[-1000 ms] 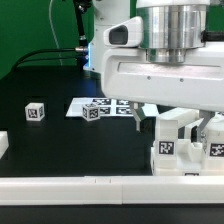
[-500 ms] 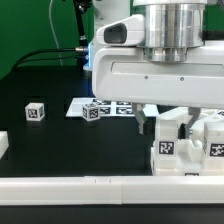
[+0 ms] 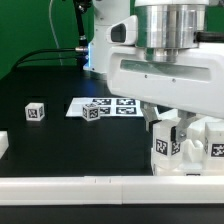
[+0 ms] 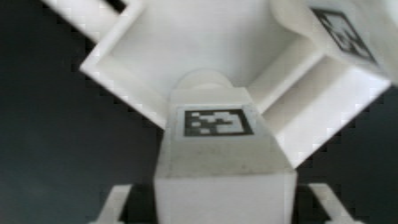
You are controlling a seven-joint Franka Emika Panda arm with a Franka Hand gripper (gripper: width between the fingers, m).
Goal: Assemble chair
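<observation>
In the wrist view a white chair bar with a square tag on its end runs straight between my gripper fingers, which stand on either side of it. Beyond it lies a white angled frame part. In the exterior view my gripper is down over the same tagged bar at the front of the exterior view's right. A second tagged white part stands right beside it. The arm hides the rest of that group.
Two small tagged white cubes rest on the dark table. The marker board lies behind them. A long white rail runs along the front edge, and a white block sits at the exterior view's left.
The jaws have closed in on the tagged bar. The arm has shifted slightly toward the exterior view's left.
</observation>
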